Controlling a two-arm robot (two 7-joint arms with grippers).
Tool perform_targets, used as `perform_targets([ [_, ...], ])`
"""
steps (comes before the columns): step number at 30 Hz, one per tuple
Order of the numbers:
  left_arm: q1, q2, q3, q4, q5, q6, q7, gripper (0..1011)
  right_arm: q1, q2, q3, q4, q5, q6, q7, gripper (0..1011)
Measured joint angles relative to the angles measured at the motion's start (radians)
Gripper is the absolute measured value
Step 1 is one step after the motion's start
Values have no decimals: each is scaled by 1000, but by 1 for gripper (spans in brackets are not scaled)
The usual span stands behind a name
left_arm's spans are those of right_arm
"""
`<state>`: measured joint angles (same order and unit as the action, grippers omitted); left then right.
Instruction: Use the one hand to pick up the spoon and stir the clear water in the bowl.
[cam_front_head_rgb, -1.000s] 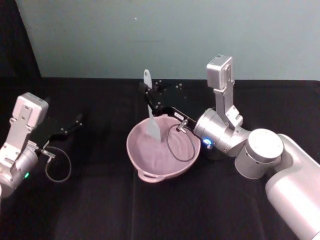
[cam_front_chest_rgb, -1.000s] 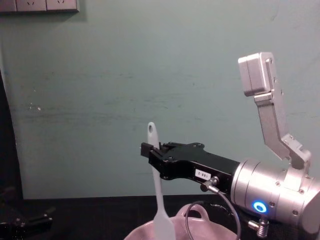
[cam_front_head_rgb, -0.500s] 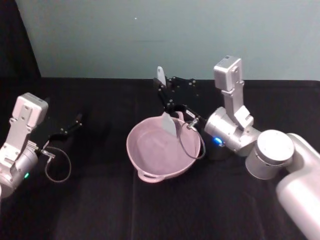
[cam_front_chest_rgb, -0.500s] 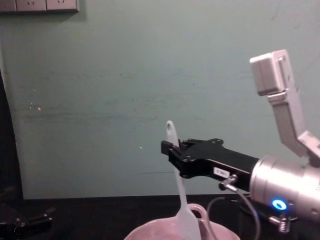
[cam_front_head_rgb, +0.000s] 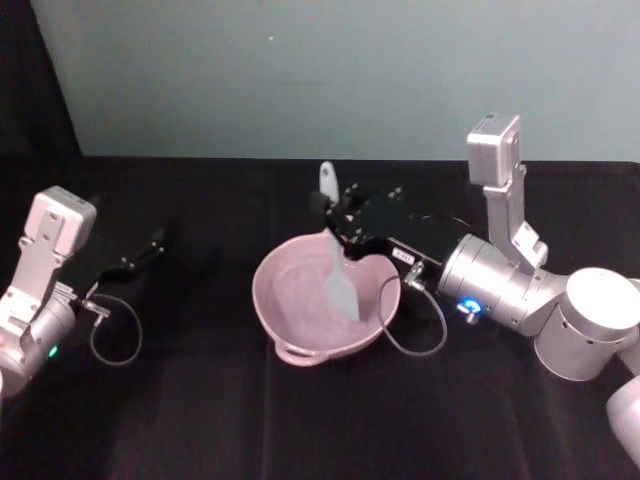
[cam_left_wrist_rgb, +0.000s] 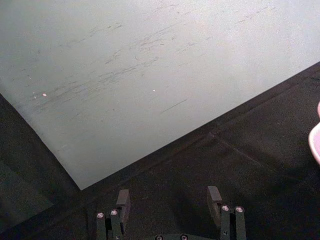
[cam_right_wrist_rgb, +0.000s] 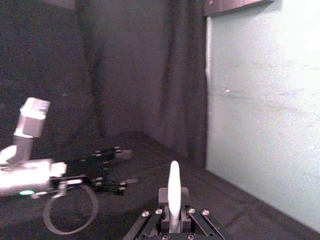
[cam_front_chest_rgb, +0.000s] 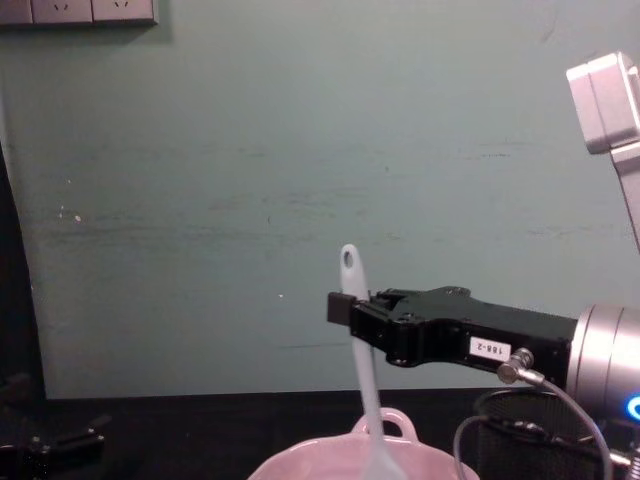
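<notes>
Jaws of our right gripper (cam_front_head_rgb: 338, 213) are clamped on the spoon (cam_front_head_rgb: 339, 282) high on its handle, so we've got it near upright with its blade down inside the pink bowl (cam_front_head_rgb: 272, 300), already stirring, while our left gripper (cam_front_head_rgb: 150, 243) sits parked off to the side, jaws apart.

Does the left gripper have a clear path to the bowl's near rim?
Probably yes: the left gripper, jaws open, sits left of the bowl with only black table between them; the right gripper holds the spoon at the far rim.
</notes>
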<state>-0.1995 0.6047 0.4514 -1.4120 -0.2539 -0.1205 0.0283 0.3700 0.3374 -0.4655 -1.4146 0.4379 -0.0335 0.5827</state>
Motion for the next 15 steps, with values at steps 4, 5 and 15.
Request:
perform_targets([
  [4, 0, 0, 0, 0, 0, 0, 0, 1011, -8, 5, -13, -12, 38, 22, 28, 121],
  [5, 0, 0, 0, 0, 0, 0, 0, 1011, -8, 4, -20, -11, 51, 28, 38, 121],
  [15, 0, 0, 0, 0, 0, 0, 0, 1011, 46, -46, -68, 83, 73, 0, 57, 121],
])
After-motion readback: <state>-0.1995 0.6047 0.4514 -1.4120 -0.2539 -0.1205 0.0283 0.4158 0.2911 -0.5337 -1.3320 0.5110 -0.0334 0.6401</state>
